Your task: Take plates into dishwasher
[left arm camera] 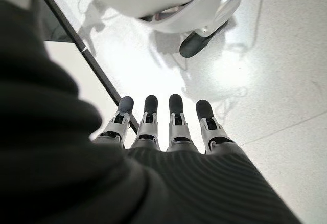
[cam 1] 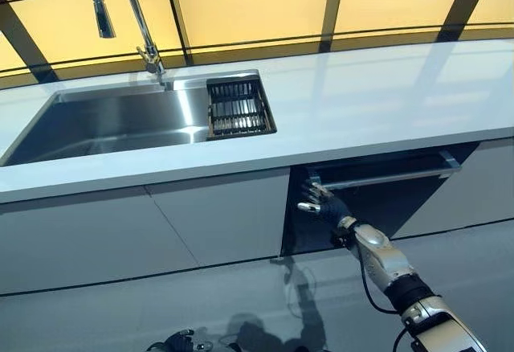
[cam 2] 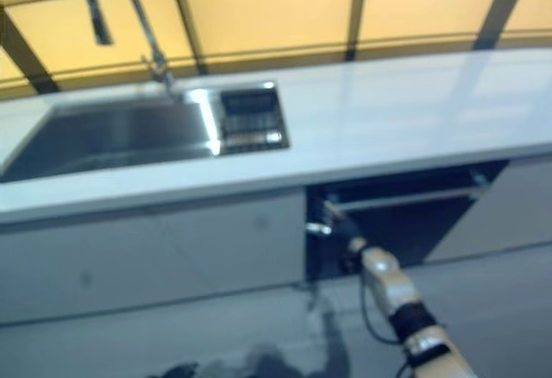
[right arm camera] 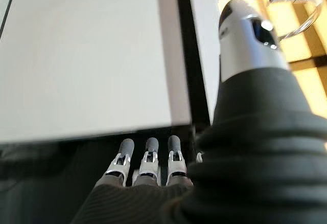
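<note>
**Right hand is at the closed dishwasher door under the counter; no plates in sight**

Nearest the head camera, the robot's right arm stretches forward and its right hand [cam 1: 320, 202] sits at the upper left corner of the dark, closed dishwasher door [cam 1: 377, 199], just below the white countertop [cam 1: 361, 103]. Its fingers [right arm camera: 148, 157] extend nearly straight and hold nothing. Just beyond the hand runs a pale bar [cam 1: 385, 177] across the top of the door, its handle. The left hand [left arm camera: 163, 132] hangs low over the floor, fingers straight and empty. Above and away from the right hand lie the steel sink [cam 1: 112, 123], its drain basket [cam 1: 238, 108] and the tap [cam 1: 128, 14]. No plates show anywhere. To do this step well, the hand likely needs a firm hold on the bar and a straight, level pull.
</note>
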